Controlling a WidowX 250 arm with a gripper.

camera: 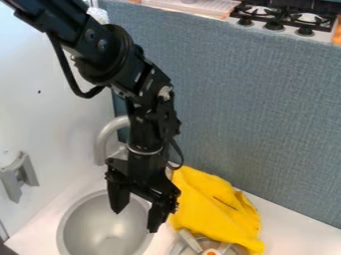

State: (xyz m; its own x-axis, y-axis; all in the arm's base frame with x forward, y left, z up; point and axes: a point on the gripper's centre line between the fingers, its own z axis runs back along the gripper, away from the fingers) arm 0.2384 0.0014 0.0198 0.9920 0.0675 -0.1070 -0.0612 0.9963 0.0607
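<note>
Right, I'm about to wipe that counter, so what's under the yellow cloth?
At its lower edge, the yellow cloth partly covers a round grey fixture with an orange centre. White counter shows beside the cloth. Whatever lies beneath the rest is hidden.

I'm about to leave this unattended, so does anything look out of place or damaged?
The yellow cloth lies crumpled beside the grey sink bowl, its lower edge overlapping the round grey fitting with the orange centre, which looks untidy. I see nothing spilled or damaged.

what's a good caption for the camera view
Open black claw above a grey sink bowl, with a crumpled yellow cloth alongside
</note>
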